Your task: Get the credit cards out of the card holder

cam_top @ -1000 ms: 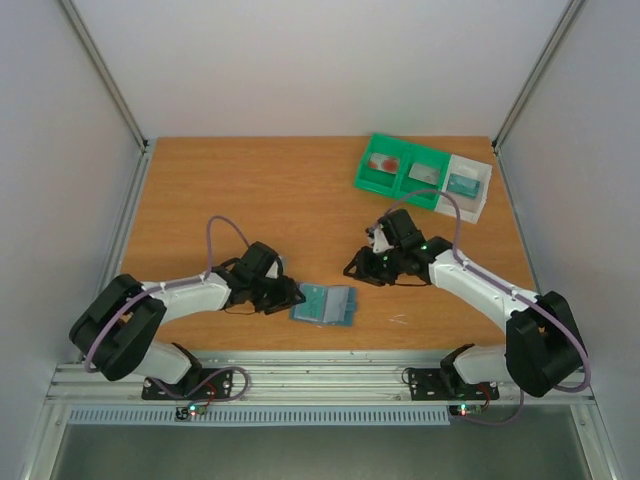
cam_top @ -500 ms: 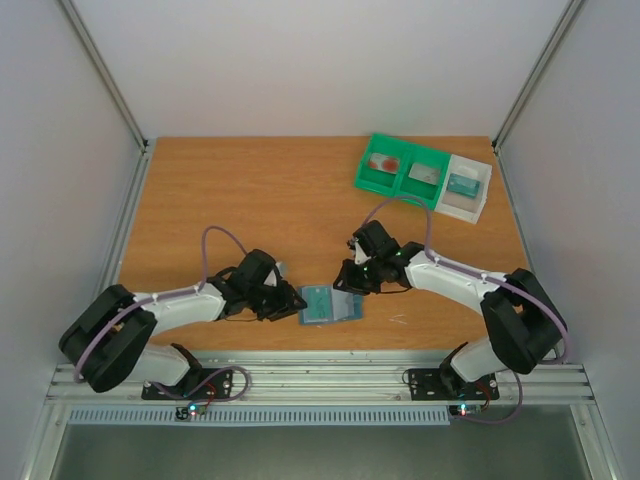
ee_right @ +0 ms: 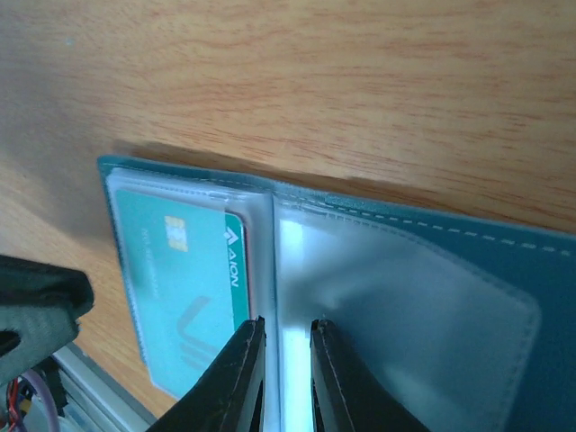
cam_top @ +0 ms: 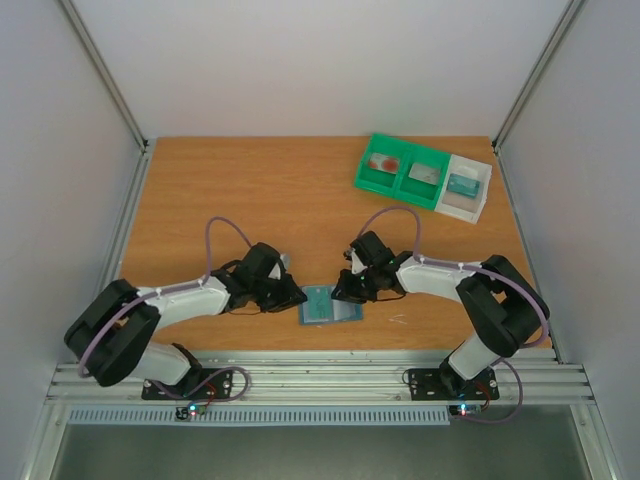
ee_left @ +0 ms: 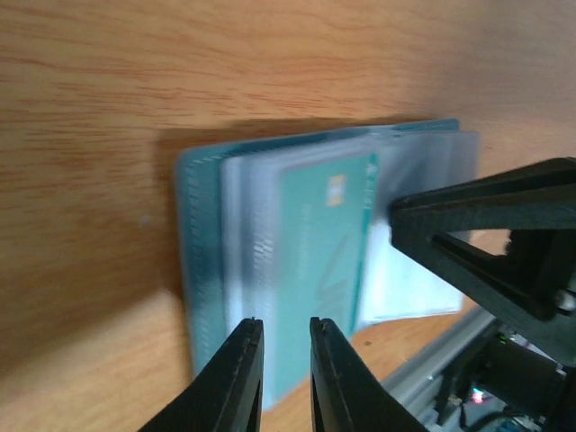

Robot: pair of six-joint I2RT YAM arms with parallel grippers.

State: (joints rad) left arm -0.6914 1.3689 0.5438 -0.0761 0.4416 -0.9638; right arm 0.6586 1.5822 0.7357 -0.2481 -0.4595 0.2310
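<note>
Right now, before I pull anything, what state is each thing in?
card holder: open flat on the table, clear sleeves up.
teal chip card: inside a sleeve, not out.
left gripper: jaws nearly together at the holder's sleeve edge; grip unclear.
right gripper: jaws nearly together astride the centre sleeve fold; grip unclear.
green tray: red card in one compartment, grey piece in the other.
white tray: holds a teal piece.

The left arm and the right arm had white link shells between chunky black joint housings. A lilac cable looped along each arm. Their black bases carried small red and green lights. The jaws were matte black, slim and tapering.
</note>
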